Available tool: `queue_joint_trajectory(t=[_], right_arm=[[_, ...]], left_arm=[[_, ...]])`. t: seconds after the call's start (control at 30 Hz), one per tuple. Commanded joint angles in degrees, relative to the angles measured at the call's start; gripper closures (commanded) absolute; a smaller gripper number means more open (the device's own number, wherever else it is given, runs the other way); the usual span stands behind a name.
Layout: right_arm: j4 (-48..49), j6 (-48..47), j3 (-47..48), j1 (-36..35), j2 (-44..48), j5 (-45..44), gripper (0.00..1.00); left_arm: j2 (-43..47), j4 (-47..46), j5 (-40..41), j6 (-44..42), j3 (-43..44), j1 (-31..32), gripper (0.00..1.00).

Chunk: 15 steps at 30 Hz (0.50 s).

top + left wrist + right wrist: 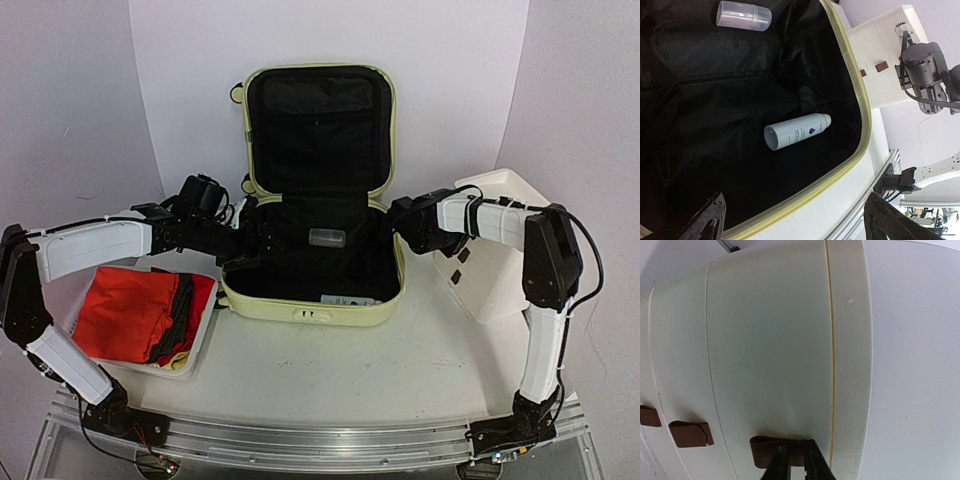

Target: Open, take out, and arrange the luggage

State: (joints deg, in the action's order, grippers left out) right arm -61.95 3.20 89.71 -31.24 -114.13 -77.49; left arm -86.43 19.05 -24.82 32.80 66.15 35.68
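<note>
Luggage (300,312) sits open mid-counter (350,380), its lid propped upright. A white spray bottle (797,131) and a clear capped container (744,15) lie on the black lining. Left claw (796,197) hangs wide above the bottle, holding nothing. Right claw (796,447) is pinched narrow on a brown pull tab (762,450) of the white drawer box (780,340). That tab looks thin, and the one beside it seems cracked, so a hard pull may tear it or drag the whole box instead of the drawer. The round bottle could roll away from closing fingers.
</note>
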Motion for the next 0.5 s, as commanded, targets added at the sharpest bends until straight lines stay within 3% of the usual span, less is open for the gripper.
queue_joint_trajectory(t=[0.0, 0.17, 0.27, 0.37, 0.47], right_arm=[[-4.52, 4.38, 1.30, 0.64, 0.51, -2.24, 0.98], [-13.46, 11.73, 5.34, -0.29, -2.15, 0.77, 0.99], [-13.67, 11.31, 5.54, -2.24, -3.10, 2.69, 0.82], [-13.89, 11.42, 4.87, -3.58, -3.95, 2.79, 0.58], [-14.05, 12.54, 3.71, -3.69, -4.17, 1.34, 0.54]], left_arm=[[2.42, -1.69, 0.61, -1.25, -0.27, -0.09, 0.03], [2.32, -1.65, 0.46, -1.33, -0.07, -0.09, 0.03], [2.32, -1.65, 0.40, -1.33, 0.03, -0.09, 0.03], [2.34, -1.65, 0.39, -1.24, -0.03, -0.09, 0.03], [2.68, -1.67, 0.53, -1.32, -0.33, -0.07, 0.03]])
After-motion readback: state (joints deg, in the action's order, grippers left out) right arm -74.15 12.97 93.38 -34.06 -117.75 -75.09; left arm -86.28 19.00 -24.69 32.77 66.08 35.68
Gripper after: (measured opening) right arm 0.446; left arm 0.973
